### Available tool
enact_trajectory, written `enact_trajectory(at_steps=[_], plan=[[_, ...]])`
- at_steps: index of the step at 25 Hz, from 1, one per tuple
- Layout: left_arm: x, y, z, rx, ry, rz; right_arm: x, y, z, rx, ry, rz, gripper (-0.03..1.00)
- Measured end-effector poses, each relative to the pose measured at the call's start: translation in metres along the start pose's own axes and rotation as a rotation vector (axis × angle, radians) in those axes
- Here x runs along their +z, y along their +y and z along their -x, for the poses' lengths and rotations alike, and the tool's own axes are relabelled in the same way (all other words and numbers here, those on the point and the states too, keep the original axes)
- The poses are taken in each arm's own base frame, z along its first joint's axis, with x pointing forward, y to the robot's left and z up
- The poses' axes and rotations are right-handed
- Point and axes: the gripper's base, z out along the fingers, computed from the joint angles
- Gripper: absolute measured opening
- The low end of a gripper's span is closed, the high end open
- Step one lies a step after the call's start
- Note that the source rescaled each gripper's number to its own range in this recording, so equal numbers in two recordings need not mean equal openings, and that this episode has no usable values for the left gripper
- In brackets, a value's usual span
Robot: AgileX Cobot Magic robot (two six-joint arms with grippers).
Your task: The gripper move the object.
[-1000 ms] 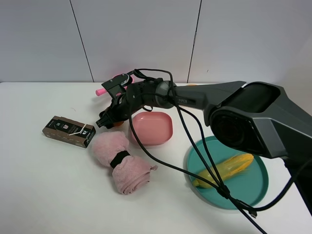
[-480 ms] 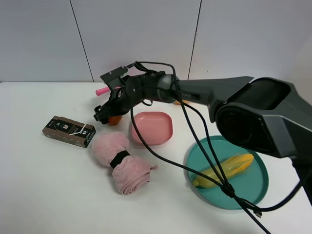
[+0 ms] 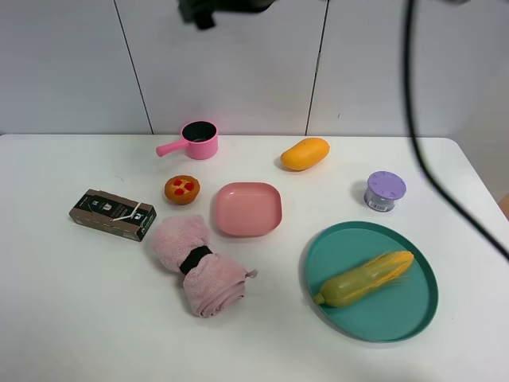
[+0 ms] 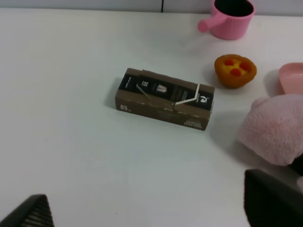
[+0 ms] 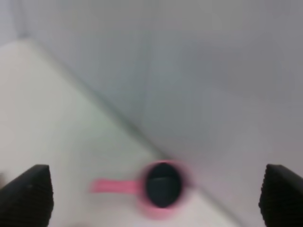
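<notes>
The tart [image 3: 182,189], orange-brown crust with a yellow top and red dots, sits on the white table left of the pink plate [image 3: 247,208]. It also shows in the left wrist view [image 4: 235,71]. My right gripper [image 5: 154,198] is open and empty, high above the table. Only a dark part of it [image 3: 203,9] shows at the exterior view's top edge, with a black cable [image 3: 413,95] hanging from it. Its blurred view looks down on the pink pot [image 5: 161,187]. My left gripper [image 4: 151,213] is empty.
A brown box [image 3: 112,213] lies at the left, a rolled pink towel [image 3: 199,267] in front of the plate. The pink pot [image 3: 196,140], a mango [image 3: 305,153] and a purple-lidded cup [image 3: 385,191] stand further back. A teal plate [image 3: 413,314] holds a corn cob [image 3: 366,278].
My right arm has lifted from beside the tart to the top edge of the exterior view. The tart now stands uncovered in about the same place.
</notes>
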Motion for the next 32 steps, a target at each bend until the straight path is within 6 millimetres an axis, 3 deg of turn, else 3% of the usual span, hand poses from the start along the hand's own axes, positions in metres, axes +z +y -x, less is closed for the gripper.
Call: enact_trajectory(at_steps=[3,7,12,19,24,27,32], plan=[[0.0,0.0,0.0,0.0,0.0,0.0,-0.058,-0.045,0.016,-0.002,0.021,-0.185,1.0],[0.0,0.0,0.0,0.0,0.0,0.0,-0.132,-0.091,0.018,-0.048,0.141,-0.456,1.0],[0.0,0.0,0.0,0.0,0.0,0.0,-0.219,-0.115,0.015,-0.035,0.233,-0.685,1.0],[0.0,0.0,0.0,0.0,0.0,0.0,-0.357,-0.094,0.016,-0.051,0.067,-0.827,1.0],[0.0,0.0,0.0,0.0,0.0,0.0,-0.45,-0.063,-0.012,-0.088,-0.089,-0.839,1.0],[0.0,0.0,0.0,0.0,0.0,0.0,-0.477,-0.045,-0.043,-0.113,-0.119,-0.786,1.0],[0.0,0.0,0.0,0.0,0.0,0.0,-0.474,-0.021,-0.098,-0.085,-0.092,-0.652,1.0]])
